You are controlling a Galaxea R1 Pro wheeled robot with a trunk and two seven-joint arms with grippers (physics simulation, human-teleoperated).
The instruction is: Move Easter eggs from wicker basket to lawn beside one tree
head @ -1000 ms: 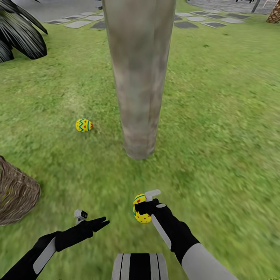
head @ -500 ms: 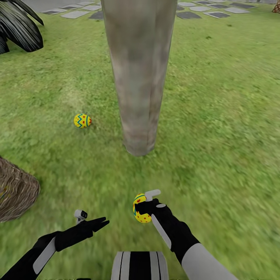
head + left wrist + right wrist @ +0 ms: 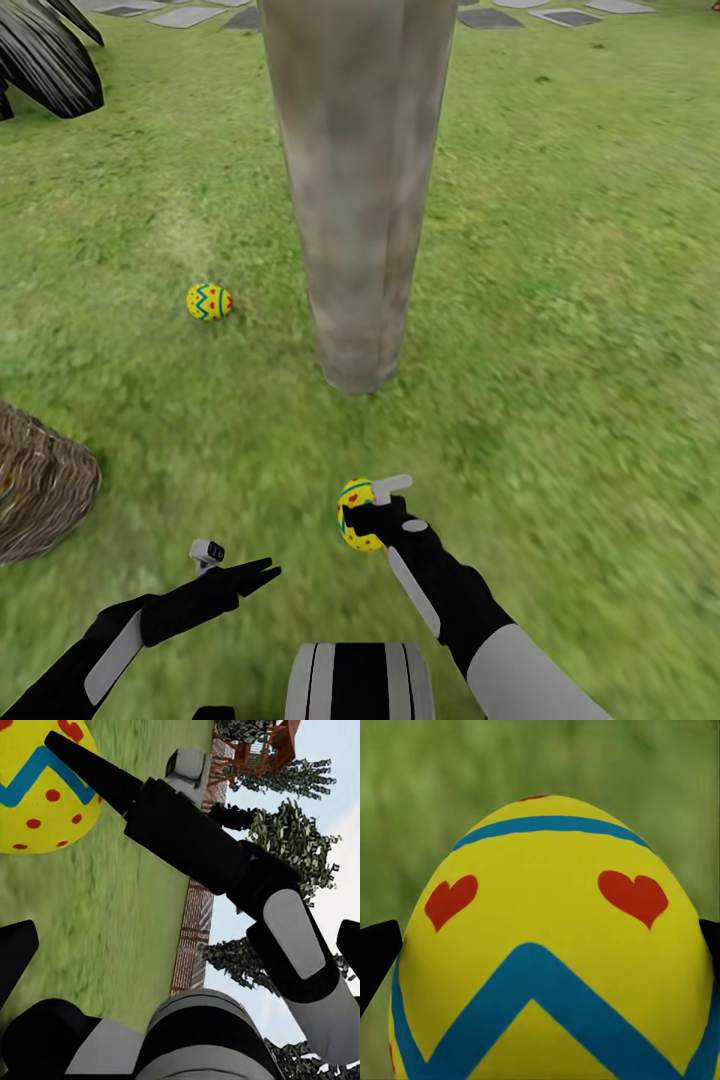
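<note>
Wicker basket [image 3: 40, 490]: at the far left edge of the head view, sitting on the lawn [image 3: 560, 300], only partly in frame; its contents cannot be made out.
Left tool [image 3: 262, 574]: low over the grass, just right of the basket; its dark fingers stand wide apart with nothing between them, so it reads as open and empty.
Egg on the grass [image 3: 209, 301]: lying on the lawn near the foot of the tree, on its left side, apart from the trunk.
Tree [image 3: 355, 190]: thick grey-beige trunk rising from the grass in the middle of the head view, well ahead of both arms.
Held egg [image 3: 356, 514]: yellow with blue zigzag and red marks, clamped in the right tool, raised above the grass short of the trunk; the right wrist view shows it [image 3: 547, 945] close up, with red hearts.
Right tool [image 3: 368, 512]: closed on the held egg, its dark fingertips [image 3: 375, 952] at either side of the shell.
Stepping stones [image 3: 530, 14]: grey slabs along the far edge of the lawn.
</note>
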